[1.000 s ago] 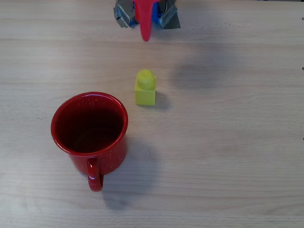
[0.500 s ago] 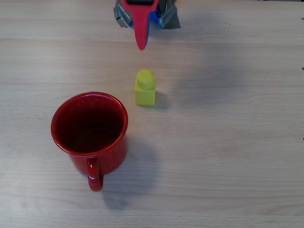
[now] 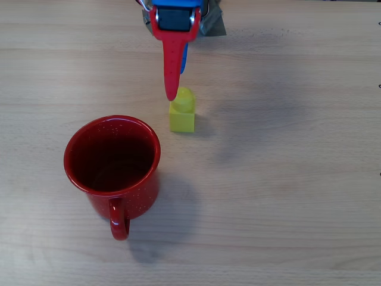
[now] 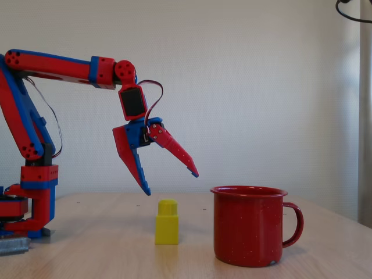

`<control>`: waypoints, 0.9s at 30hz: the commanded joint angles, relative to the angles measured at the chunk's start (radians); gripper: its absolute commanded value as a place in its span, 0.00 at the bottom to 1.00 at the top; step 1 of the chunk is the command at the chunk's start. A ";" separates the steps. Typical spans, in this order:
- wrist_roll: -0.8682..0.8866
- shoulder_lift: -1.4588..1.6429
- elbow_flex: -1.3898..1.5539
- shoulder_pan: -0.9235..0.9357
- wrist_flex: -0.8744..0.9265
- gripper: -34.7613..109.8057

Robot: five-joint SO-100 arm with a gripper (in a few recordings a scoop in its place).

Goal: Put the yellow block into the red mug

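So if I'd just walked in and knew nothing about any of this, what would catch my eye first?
Probably the big glossy red mug standing on the pale wooden table, handle to the right in the fixed view. Next, the small yellow block just left of it, standing apart. Above the block hangs the red-and-blue arm's hand, its two fingers spread wide and touching nothing.

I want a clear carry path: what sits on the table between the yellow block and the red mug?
Nothing: bare wooden table separates the yellow block from the red mug, as both overhead and fixed views show.
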 commanded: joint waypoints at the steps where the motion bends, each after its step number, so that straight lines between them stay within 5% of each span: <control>1: 0.018 0.002 -0.067 0.000 0.020 0.53; 27: 0.052 -0.199 0.034 0.002 -0.198 0.56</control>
